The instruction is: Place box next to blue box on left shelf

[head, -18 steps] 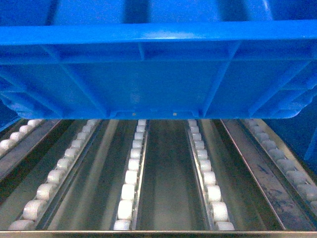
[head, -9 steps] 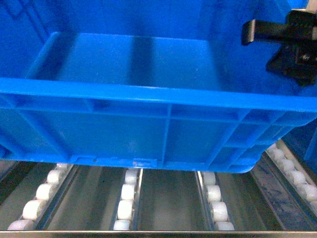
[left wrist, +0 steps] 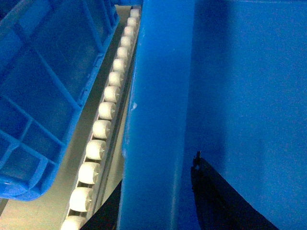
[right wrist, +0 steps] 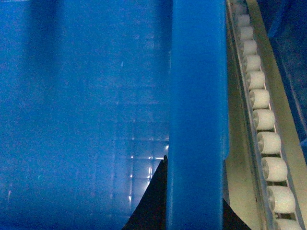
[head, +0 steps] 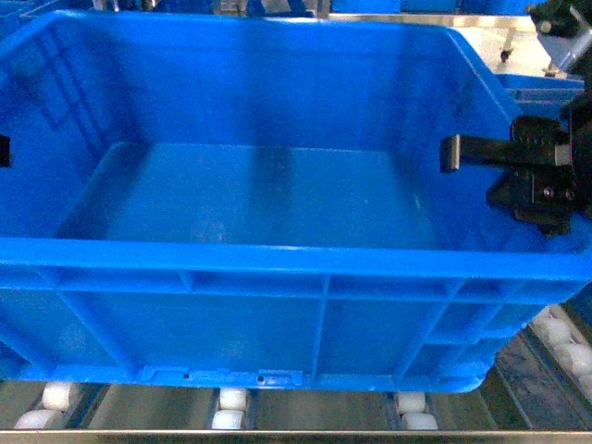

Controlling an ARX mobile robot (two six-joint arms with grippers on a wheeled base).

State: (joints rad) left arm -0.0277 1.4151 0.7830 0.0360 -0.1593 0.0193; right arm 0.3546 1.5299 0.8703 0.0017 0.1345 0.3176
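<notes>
Looking down into the box [head: 277, 213], it's a big bright-blue plastic crate, smooth and a bit glossy inside, with a thick rolled rim and moulded upright and slanted ribs on the near wall, plus a small notched tab at the bottom middle. No label or writing I can make out on it. It sits over the front edge of the left shelf [head: 296, 433], a silvery metal flow rack whose lanes of small white plastic rollers [head: 232, 407] peek out from under the crate's near side. The right gripper [head: 532, 176], black and blocky, has one finger hooked inside the right wall and the rest outside, so it's clamped on that rim; the right wrist view shows the rim running between dark fingers. The left gripper [left wrist: 158, 201] straddles the left wall the same way, pinching the rim. Just beside it, across one roller lane, sits another ribbed blue box [left wrist: 43, 96].
</notes>
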